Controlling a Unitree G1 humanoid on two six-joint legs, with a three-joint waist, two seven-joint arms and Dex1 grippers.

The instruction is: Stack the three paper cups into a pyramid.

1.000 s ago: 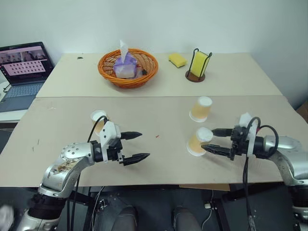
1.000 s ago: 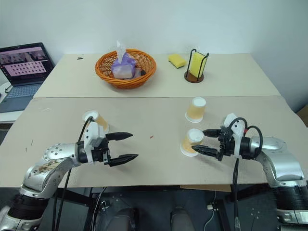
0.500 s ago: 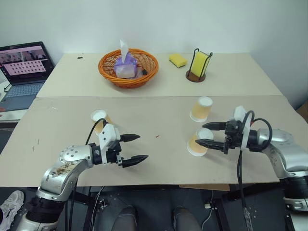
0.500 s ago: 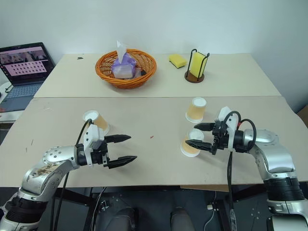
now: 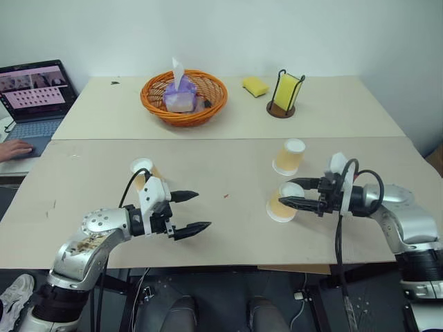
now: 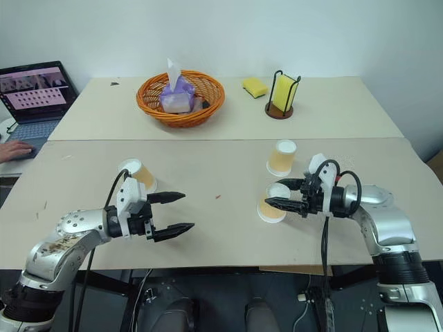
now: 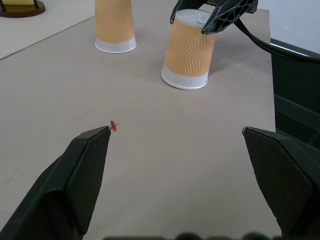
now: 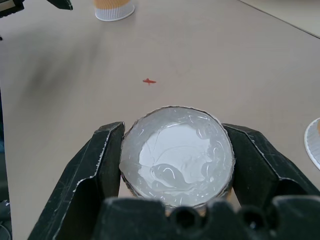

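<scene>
I'm seeing the table (image 5: 228,235) carrying all three cups upside down: one far left (image 5: 142,171), one right-centre (image 5: 288,157), and a near cup (image 5: 282,203) just in front of it. Right gripper (image 5: 294,193) is pinching that near cup's base; left gripper (image 5: 192,211) is hanging spread, holding nothing.

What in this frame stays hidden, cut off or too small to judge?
- Left cup: lower part behind the left gripper in the head views.
- Basket contents: beyond the purple tissue pack, too small.
- Laptop screen: too small; cut by the frame edge.
- Hand on the laptop: cut by the frame edge.
- Cup in the right gripper: sides hidden in the right wrist view.
</scene>
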